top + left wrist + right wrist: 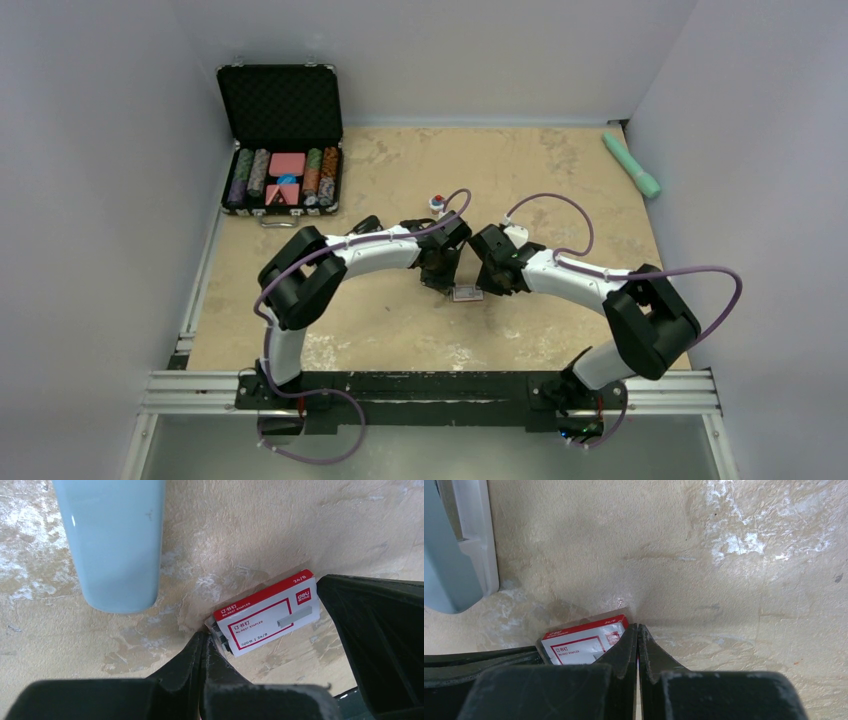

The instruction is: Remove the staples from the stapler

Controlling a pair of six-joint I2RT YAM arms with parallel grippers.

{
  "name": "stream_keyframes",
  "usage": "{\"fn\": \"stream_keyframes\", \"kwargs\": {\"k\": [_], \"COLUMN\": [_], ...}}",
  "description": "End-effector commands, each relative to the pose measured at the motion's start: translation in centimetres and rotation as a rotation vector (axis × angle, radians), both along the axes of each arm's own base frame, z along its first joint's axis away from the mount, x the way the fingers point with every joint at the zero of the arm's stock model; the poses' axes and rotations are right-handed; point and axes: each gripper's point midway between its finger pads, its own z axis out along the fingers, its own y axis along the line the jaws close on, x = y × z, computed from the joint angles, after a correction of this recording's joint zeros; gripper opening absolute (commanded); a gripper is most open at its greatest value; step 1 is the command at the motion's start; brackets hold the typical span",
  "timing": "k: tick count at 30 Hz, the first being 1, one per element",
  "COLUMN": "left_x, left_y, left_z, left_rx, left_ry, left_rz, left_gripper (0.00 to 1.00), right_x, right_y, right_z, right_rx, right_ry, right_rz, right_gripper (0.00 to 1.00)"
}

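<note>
Two tools (204, 647) (638, 632) at staple pack (265, 612)

Overhead view from above and behind both arms, looking down on the whole table (400, 330) from far off, arm bases along the bottom edge. Left wrist view sits very close to the tabletop, looking past the left gripper (204, 639) at a red and white staple box (267, 612). Right wrist view, equally close, looks past the right gripper (638, 629) at the same box from its other side; overhead, that box shows small between the two wrists
</note>
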Motion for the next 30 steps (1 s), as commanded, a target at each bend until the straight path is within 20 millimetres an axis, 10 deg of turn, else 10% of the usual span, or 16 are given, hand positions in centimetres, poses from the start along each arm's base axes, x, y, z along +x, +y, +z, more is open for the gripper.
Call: {"fn": "stream_keyframes", "kwargs": {"k": [1,13,30], "left_x": [-0.2,0.0,0.3], "left_y": [-1.7,-3.5,-0.6], "left_z": [-0.1,0.3,1.8], "left_rx": [-0.051,-0.122,-0.01], "left_ry": [0.009,0.024,-0.031], "left_rz": [-0.01,-0.017,0.01], "left_gripper": [0.0,0.0,0.0], "right_x": [0.6,0.3,0.4], "right_y": [1.4,2.3,1.1], "right_z": [1.0,1.1,2.4], "right_rx": [0.061,0.098,0.058], "right_ry": [-0.038,-0.035,-0.066], "right_rz": [0.024,0.041,0.025], "right_gripper": [0.0,0.0,0.0]}}
